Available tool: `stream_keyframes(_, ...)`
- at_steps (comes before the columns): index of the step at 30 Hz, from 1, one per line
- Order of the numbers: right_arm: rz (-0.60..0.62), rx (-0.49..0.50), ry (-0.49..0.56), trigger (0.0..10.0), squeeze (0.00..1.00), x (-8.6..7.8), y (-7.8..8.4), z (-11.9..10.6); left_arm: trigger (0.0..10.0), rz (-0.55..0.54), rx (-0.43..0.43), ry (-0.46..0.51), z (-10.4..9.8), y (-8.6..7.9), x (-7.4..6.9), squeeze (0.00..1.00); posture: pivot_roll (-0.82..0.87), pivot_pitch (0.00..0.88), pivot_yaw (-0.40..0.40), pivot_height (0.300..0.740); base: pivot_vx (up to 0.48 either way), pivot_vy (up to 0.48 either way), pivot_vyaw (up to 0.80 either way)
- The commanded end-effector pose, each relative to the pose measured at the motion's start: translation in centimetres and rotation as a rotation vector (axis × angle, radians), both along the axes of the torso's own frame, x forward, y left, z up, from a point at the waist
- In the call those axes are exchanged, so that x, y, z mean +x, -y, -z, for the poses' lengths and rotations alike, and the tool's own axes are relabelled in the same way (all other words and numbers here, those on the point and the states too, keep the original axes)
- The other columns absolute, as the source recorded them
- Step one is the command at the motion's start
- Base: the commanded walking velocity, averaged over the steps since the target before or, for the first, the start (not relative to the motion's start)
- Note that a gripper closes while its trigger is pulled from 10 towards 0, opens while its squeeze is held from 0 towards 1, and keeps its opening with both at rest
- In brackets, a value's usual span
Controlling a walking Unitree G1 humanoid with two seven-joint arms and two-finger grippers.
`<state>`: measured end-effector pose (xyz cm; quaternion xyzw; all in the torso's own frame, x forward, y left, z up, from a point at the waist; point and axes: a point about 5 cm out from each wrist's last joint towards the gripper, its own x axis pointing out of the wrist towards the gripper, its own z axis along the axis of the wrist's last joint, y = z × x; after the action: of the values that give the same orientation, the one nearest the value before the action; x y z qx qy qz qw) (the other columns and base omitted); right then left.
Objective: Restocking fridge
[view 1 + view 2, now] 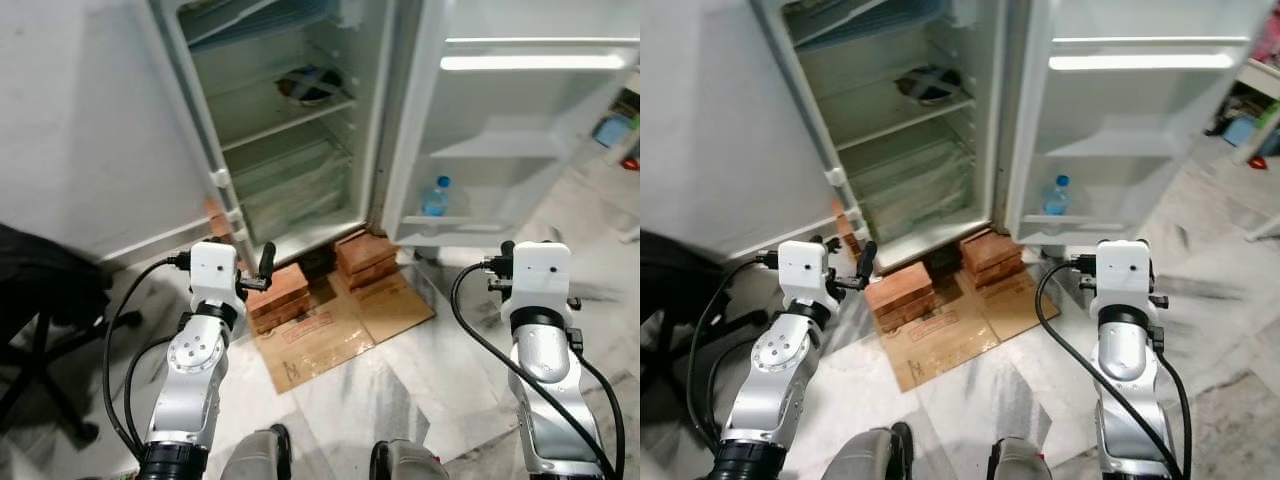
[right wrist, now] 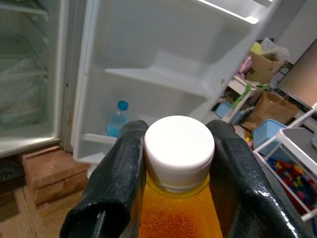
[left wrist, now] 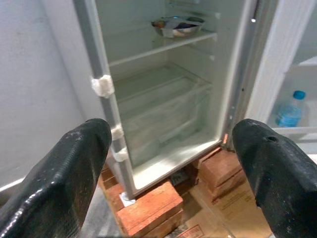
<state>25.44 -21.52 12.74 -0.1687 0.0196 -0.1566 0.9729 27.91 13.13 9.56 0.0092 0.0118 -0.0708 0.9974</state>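
The fridge (image 1: 290,130) stands open at twelve o'clock from the robot, its cabinet raised on stacks of bricks (image 1: 365,255) with flattened cardboard (image 1: 340,330) spread on the floor beneath. The door (image 1: 520,120) swings out toward one o'clock. On a middle shelf inside sits a metal bowl (image 1: 310,85); the clear drawer (image 3: 163,111) below it looks bare. A water bottle with a blue cap (image 1: 435,197) stands in the lowest door rack.

The right tool (image 2: 178,188) is clamped on an orange drink bottle (image 2: 179,213), its two black fingers (image 2: 114,178) pressing either side of the neck just under the white cap (image 2: 179,148). In the head view that arm is raised at about four o'clock, in front of the open door and well apart from it.

The left tool (image 3: 173,163) is spread wide with nothing between its fingers (image 3: 59,178), held at about eight o'clock and pointing at the fridge's lower compartment.

A black chair (image 1: 40,300) sits at nine o'clock beside the wall.
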Motion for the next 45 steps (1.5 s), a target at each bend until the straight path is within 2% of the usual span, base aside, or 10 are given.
stream_keyframes(1,0.002,0.006,0.020,10.0,0.00,0.1,0.1,-0.2,10.0,-0.008,0.010,0.005,-0.3,-0.1,0.0,0.00,-0.08,0.128,0.047,0.740,0.000,0.000,0.00)
stream_keyframes(9,-0.061,0.056,0.014,10.0,0.00,0.6,-0.8,0.1,10.0,-0.034,0.013,0.000,-0.2,-0.4,0.2,0.00,-0.08,0.129,0.047,0.740,0.000,-0.437,0.00)
stream_keyframes(17,-0.209,0.093,0.003,10.0,0.00,1.3,-2.5,0.1,10.0,-0.042,0.021,0.006,-0.4,-0.3,0.4,0.00,-0.08,0.130,0.048,0.740,0.000,-0.479,0.00)
stream_keyframes(26,-0.255,0.123,-0.002,10.0,0.00,1.6,-2.7,0.3,10.0,-0.080,0.045,-0.003,-0.3,-0.7,0.5,0.00,-0.07,0.133,0.049,0.740,0.000,0.000,0.00)
stream_keyframes(31,-0.347,0.082,0.022,10.0,0.00,2.1,-3.6,-0.3,10.0,-0.121,0.084,0.001,-0.5,-1.1,0.8,0.00,-0.07,0.139,0.046,0.740,0.000,0.000,0.32)
stream_keyframes(39,-0.354,0.085,0.045,10.0,0.00,2.9,-4.0,-0.8,10.0,-0.151,0.078,0.005,-0.8,-1.2,1.1,0.00,-0.07,0.142,0.045,0.740,0.000,-0.174,0.78)
stream_keyframes(45,-0.345,0.116,0.061,10.0,0.00,2.9,-4.0,-0.9,10.0,-0.155,0.082,0.004,-0.7,-1.2,1.1,0.00,-0.06,0.145,0.045,0.740,0.000,-0.436,0.00)
